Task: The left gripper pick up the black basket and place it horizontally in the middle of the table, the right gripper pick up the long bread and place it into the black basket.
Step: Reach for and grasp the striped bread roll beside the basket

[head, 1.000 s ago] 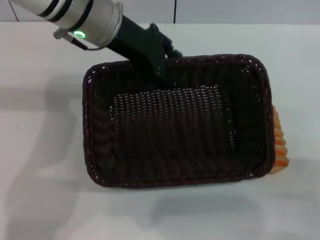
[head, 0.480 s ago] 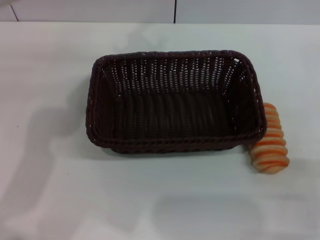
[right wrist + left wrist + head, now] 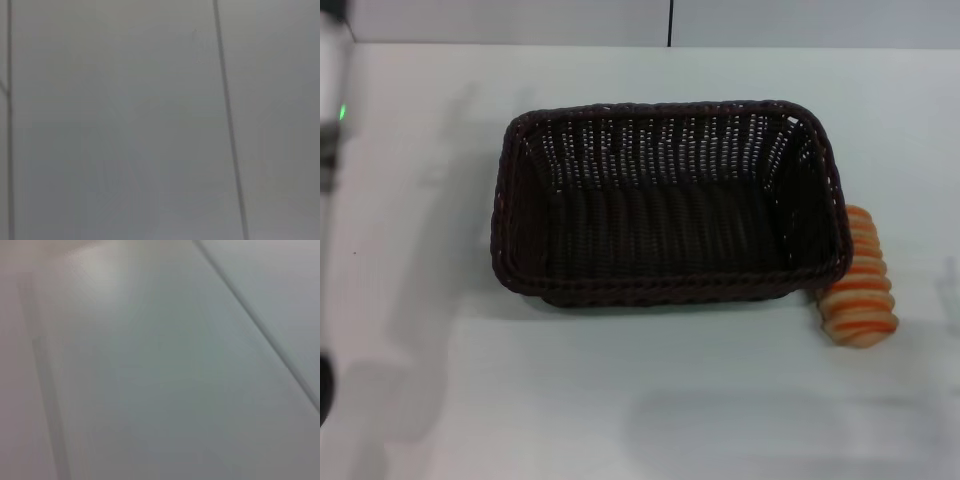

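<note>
White table, basket set down, bread waiting outside.

Neither gripper's claw shows, so their grip cannot be told; the left arm blurs at the table's edge. The black basket lies lengthwise mid-table, the long bread touching its right end, so a grasp there risks nudging the basket.

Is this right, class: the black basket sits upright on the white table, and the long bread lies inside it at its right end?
Not quite. The head view shows the long bread lying outside the black basket, on the table by the basket's right end. The basket itself is empty. The rest holds: it sits upright on the white table.
</note>
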Tool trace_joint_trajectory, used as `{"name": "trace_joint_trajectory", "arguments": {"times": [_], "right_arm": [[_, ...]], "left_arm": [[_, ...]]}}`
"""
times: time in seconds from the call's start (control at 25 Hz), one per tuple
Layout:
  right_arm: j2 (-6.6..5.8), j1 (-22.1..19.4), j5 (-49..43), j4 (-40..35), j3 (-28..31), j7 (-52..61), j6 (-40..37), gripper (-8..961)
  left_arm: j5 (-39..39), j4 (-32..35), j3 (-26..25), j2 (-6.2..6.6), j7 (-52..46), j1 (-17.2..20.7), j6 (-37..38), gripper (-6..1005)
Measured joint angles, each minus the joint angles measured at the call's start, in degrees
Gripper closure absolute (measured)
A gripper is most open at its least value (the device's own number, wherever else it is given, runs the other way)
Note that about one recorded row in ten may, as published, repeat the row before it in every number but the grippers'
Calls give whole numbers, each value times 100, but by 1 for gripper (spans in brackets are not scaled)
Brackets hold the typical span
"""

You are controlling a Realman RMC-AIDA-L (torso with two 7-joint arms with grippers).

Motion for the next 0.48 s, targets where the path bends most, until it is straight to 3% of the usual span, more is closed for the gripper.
{"name": "trace_joint_trajectory", "arguments": {"times": [0.16, 0.36, 0.48], "right_arm": [[0, 191, -6, 57, -317, -12, 390, 130], [4, 466, -14, 137, -556, -14, 1016, 145], [5, 573, -15, 154, -587, -15, 1316, 154]], "left_arm": [[184, 1605, -588, -17, -2546, -51, 873, 197], [157, 2770, -820, -28, -3169, -395, 1088, 197], [173, 2962, -818, -30, -3084, -456, 1152, 197]]}}
